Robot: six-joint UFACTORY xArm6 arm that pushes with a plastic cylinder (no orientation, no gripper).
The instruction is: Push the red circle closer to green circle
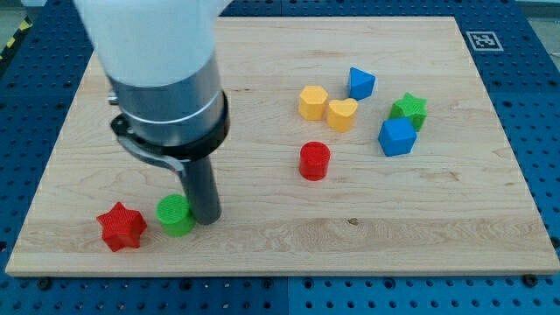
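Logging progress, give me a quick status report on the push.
My tip beside green circle, on its right. Red circle far off, upper right, untouched. Open board between them.

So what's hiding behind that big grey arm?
Wooden board, the green circle and the red star show around it. My tip rests beside the green circle. Whatever lies directly behind the arm is covered.

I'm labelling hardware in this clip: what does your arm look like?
A wide white upper shell, then a grey metallic cylinder ringed by a black clamp. Below it a straight dark rod ends in my tip. No cables or markings show.
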